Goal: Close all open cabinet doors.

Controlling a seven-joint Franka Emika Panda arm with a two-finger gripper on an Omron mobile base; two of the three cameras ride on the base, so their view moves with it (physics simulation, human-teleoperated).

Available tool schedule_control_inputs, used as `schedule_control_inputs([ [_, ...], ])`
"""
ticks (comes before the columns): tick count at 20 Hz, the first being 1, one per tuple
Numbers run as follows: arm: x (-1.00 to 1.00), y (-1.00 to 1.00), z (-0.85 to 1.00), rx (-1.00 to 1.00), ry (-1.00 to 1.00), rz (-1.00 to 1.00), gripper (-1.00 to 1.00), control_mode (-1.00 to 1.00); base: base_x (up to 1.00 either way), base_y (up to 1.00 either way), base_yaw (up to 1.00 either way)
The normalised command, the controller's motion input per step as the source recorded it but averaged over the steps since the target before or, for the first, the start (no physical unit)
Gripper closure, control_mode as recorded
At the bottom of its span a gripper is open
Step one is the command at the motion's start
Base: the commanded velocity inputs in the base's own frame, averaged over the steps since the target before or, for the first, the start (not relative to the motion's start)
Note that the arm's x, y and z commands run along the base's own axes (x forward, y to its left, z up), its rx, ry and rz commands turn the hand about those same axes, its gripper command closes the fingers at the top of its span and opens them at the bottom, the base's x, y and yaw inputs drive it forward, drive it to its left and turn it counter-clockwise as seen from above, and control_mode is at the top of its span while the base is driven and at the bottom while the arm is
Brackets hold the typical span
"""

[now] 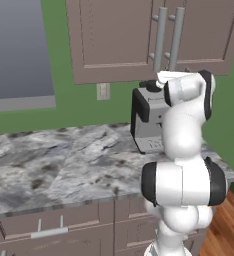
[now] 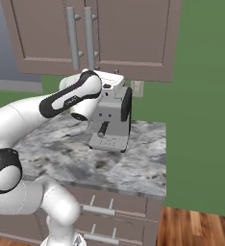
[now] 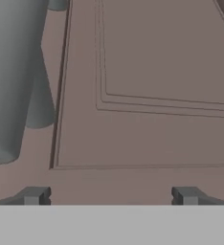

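Observation:
Two mauve-brown cabinet doors hang above the counter, the left door (image 1: 111,40) and the right door (image 1: 209,35), with their silver bar handles (image 1: 168,40) side by side at the middle seam. From both base views the pair looks flush with each other. My hand is raised just under the handles, in front of the doors' lower edge. In the hand view my gripper (image 3: 111,195) is open, with nothing between its fingers, very close to a door's recessed panel (image 3: 157,72). A grey handle bar (image 3: 13,81) fills the left of that view. I cannot tell whether the fingertips touch the door.
A grey coffee machine (image 2: 112,120) stands on the marble counter (image 1: 64,160) right below my hand. A wall outlet (image 1: 103,91) sits on the green wall, and a window (image 1: 19,50) is at the left. Drawer fronts (image 2: 114,209) run under the counter, which ends at the right above the wood floor.

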Motion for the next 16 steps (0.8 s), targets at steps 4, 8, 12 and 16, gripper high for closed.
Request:
schedule_control_inputs([
  [4,0.29,0.0,-0.01,0.0,0.0,-0.08,-1.0,-1.0,0.0,0.0,0.0],
  [8,0.19,0.0,0.0,0.0,0.01,-0.04,-1.0,-1.0,0.0,0.0,0.0],
  [12,-0.12,0.0,0.0,0.0,0.06,-0.01,-1.0,-1.0,0.0,0.0,0.0],
  [16,-0.48,0.0,0.0,0.0,0.07,-0.01,-1.0,-1.0,0.0,0.0,0.0],
])
